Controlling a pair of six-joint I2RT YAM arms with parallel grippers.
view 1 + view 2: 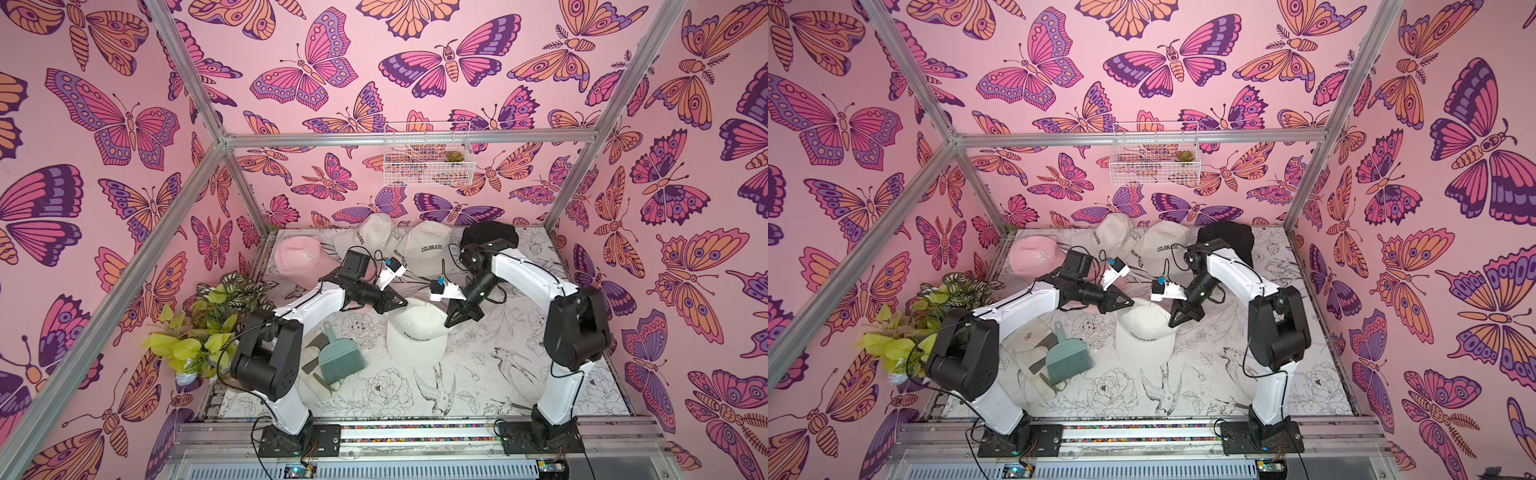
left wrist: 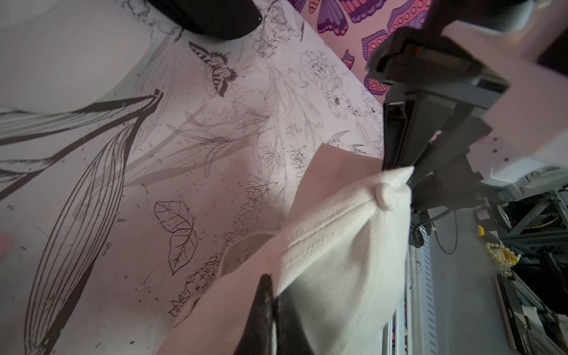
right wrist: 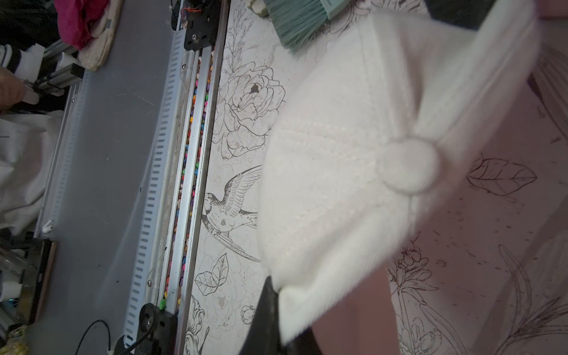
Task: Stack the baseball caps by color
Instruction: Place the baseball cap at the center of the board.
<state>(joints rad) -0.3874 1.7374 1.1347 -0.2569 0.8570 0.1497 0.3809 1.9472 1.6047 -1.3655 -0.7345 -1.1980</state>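
Note:
A cream cap [image 1: 415, 336] lettered "COLORADO" sits mid-table, its crown pulled up between both grippers. My left gripper [image 1: 402, 301] is shut on its back edge, with fabric pinched in the jaws [image 2: 273, 295]. At the crown's right side, near the top button, my right gripper [image 1: 450, 322] is shut on the cloth [image 3: 276, 296]. Two more cream caps [image 1: 370, 235] [image 1: 428, 247] lie at the back. A pink cap [image 1: 301, 257] lies back left and a black cap [image 1: 486, 235] back right, behind the right arm. Something pink [image 1: 357, 308] shows under my left gripper.
A teal hand brush [image 1: 341, 353] lies on a cloth left of the held cap. A leafy plant [image 1: 208, 324] fills the left edge of the table. A wire basket [image 1: 428, 153] hangs on the back wall. Metal frame posts stand at the corners.

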